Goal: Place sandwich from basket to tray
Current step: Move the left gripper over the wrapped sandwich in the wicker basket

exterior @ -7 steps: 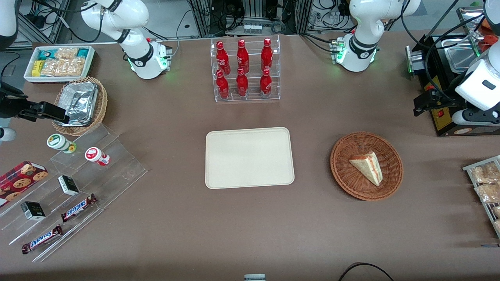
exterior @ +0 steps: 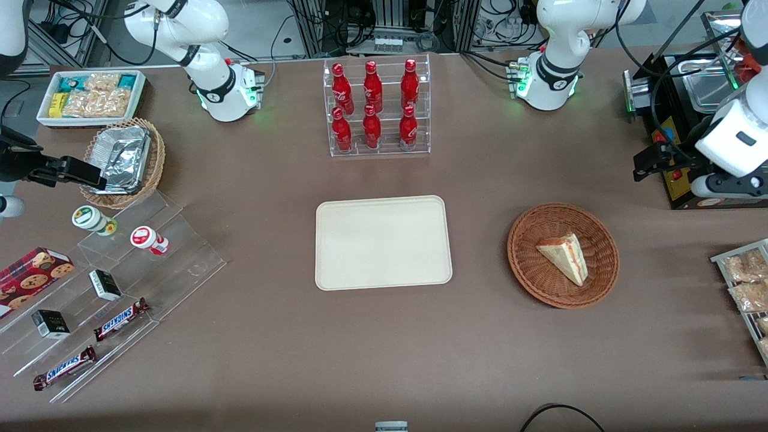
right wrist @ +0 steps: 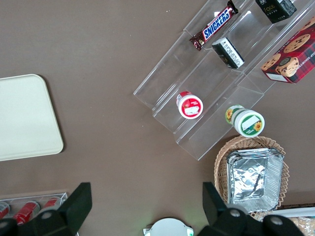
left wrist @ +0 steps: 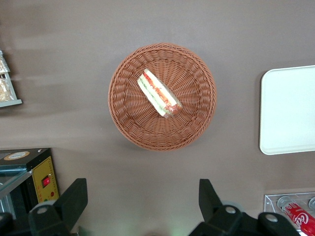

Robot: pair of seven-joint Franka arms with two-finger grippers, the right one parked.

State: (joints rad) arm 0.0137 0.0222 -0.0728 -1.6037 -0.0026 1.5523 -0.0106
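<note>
Sandwich (exterior: 563, 258) lying in the round reddish-brown wicker basket (exterior: 528, 273), a pale bread wedge with a red, orange and green stripe along its cut edge, resting near the basket's middle and touching nothing else. Basket sitting on the brown surface (exterior: 480, 174), toward the working arm's end. Cream tray (exterior: 383, 242) flat on the surface near its middle, well apart from the basket, with nothing on it. Clear acrylic rack of six red soda bottles (exterior: 377, 107) standing farther from the front camera than the tray.

Gripper (left wrist: 140, 206) held high above the surface, over bare brown cloth just beside the basket, farther from the front camera than the basket. Black fingers (left wrist: 71, 199) spread wide, released, grasping nothing. Seen from the wrist camera, sandwich (left wrist: 158, 92) lying diagonally in the basket (left wrist: 197, 123), filling stripe facing up, a corner of the tray (left wrist: 288, 110) also in sight.

Toward the parked arm's end: tan wicker basket of foil containers (exterior: 123, 159), white bin of snack packets (exterior: 90, 96), clear stepped display (exterior: 180, 264) with two small round tubs, small dark boxes and two Snickers bars (exterior: 120, 319), and a red cookie box (exterior: 33, 270).
</note>
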